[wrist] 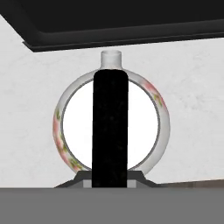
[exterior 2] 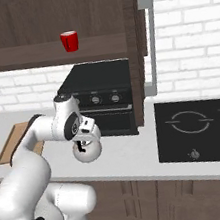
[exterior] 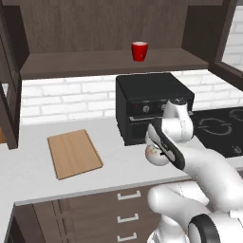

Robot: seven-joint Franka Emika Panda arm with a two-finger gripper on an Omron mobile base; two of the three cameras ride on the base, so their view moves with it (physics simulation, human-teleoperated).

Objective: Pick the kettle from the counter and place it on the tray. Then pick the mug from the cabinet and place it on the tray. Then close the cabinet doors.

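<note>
Over the counter [exterior: 28, 166], before the black oven [exterior: 152, 102], my arm bends low; my gripper [exterior 2: 81, 143] pinches the kettle [exterior 2: 87, 151] by its black handle [wrist: 109, 127]; no writing readable.

The kettle [wrist: 151, 94] — round, silver-white, with a black handle, spout at twelve o'clock in the hand view. Red mug [exterior: 139, 51] upright on the cabinet [exterior: 95, 64] shelf; wooden tray [exterior: 74, 153] flat on the counter [exterior: 28, 166].
</note>
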